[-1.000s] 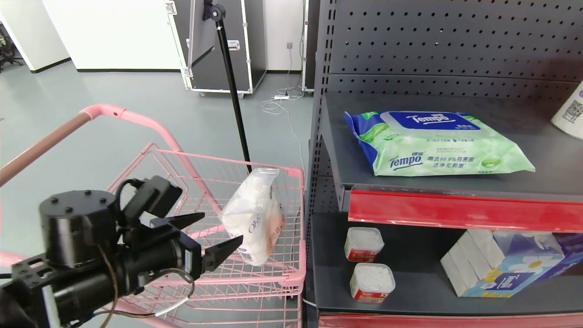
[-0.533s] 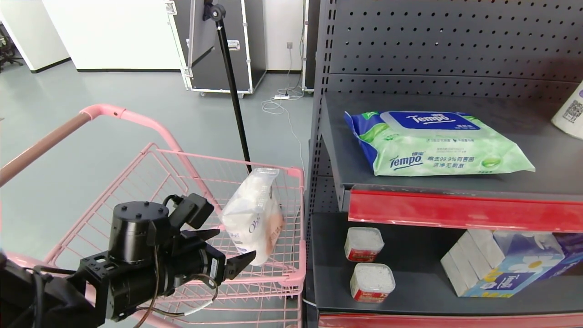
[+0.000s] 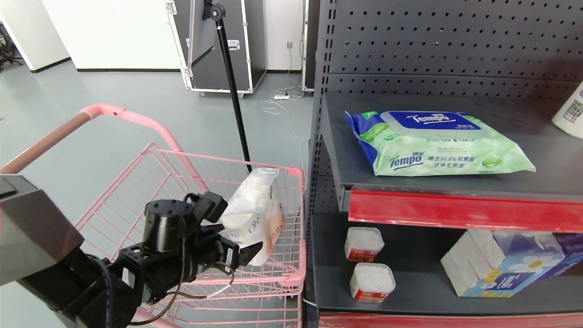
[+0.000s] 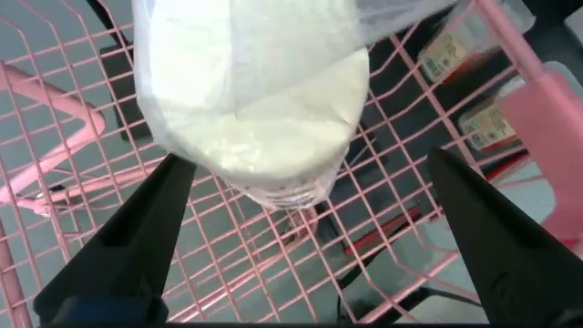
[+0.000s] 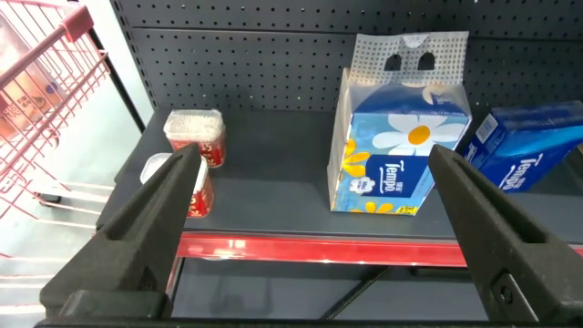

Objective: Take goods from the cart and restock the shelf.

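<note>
A clear bag of white pads [image 3: 255,214] leans upright in the far right corner of the pink wire cart [image 3: 291,273]. My left gripper [image 3: 240,238] is inside the cart, open, with its black fingers on either side of the bag's lower end. In the left wrist view the bag [image 4: 255,82] lies just ahead of the open left gripper [image 4: 310,159], between the fingertips and not clamped. My right gripper [image 5: 311,153] is open and holds nothing, facing the lower shelf [image 5: 273,205].
The upper shelf [image 3: 537,182] carries a green wet-wipe pack [image 3: 432,143] and a white roll [image 3: 571,111]. The lower shelf holds two red-labelled tubs [image 3: 364,243], a blue tissue multipack [image 3: 505,262] and a tissue pack [image 5: 401,137]. A black tripod pole [image 3: 232,86] stands behind the cart.
My left arm has moved forward and to the right, deeper into the cart, bringing its open fingers up to the bag. The bag and shelf goods have stayed put.
</note>
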